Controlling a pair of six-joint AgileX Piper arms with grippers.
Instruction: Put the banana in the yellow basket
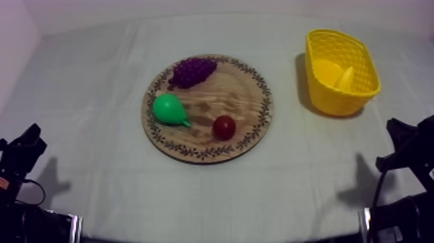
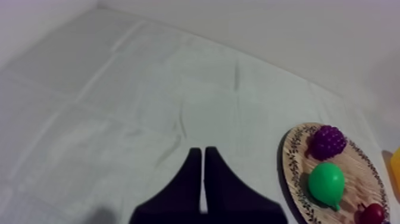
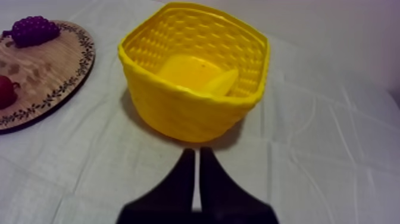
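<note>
Resting inside the yellow basket point(image 3: 178, 113), the banana point(image 3: 221, 82) looks delivered; the left pincer point(image 2: 203, 152) and right pincer point(image 3: 197, 152) sit closed, empty. A needless regrasp could tip the light basket.

Yellow banana point(image 1: 347, 77) leaning inside the yellow basket point(image 1: 316, 77), well apart from the round wooden board point(image 1: 234, 97).

The board point(image 1: 261, 126) lies mid-table point(image 1: 97, 97), bearing the grapes point(image 1: 192, 70) at its far edge, the pear point(image 1: 169, 108) at its left and the small red fruit point(image 1: 224, 126) toward its front, while the basket point(image 1: 329, 97) stands apart to its right, farther back, holding the banana point(image 1: 346, 77).
</note>
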